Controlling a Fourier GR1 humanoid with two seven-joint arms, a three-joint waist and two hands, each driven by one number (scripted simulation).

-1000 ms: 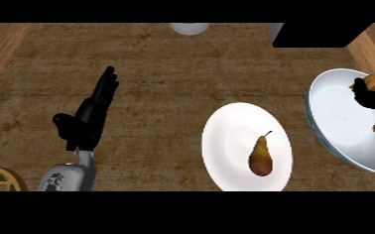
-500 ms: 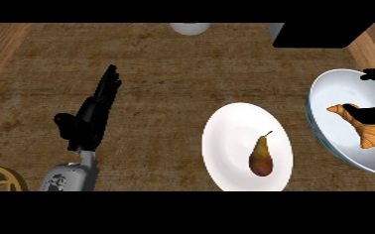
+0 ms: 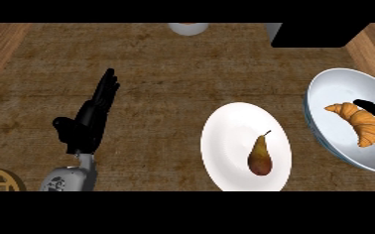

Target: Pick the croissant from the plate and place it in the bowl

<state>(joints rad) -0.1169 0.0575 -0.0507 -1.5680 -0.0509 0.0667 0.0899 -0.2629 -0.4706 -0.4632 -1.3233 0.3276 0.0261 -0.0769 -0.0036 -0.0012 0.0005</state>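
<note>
Lying inside the wide white bowl (image 3: 322,110) at the right edge of the head view, the golden-brown curved croissant (image 3: 354,122) is seen resting on the bowl's inner surface, one tip cut off by the frame. The bowl itself is only partly shown, its right side lost beyond the edge. A small black shape (image 3: 363,104) is seen just above the croissant, touching or nearly touching it; it may belong to the right hand, but too little is shown for this to be told, and whether any fingers there are open or closed cannot be told. Beside the bowl, the round white plate (image 3: 227,134) is set on the brown woven-textured table (image 3: 168,79), and a brown-yellow pear (image 3: 259,156) with a thin stem is laid on it. At the left, the black left hand (image 3: 88,119) is held open, fingers straight and pointing up the view, nothing in it. A pale round object (image 3: 189,28) and a black block (image 3: 315,33) are cropped at the top.
</note>
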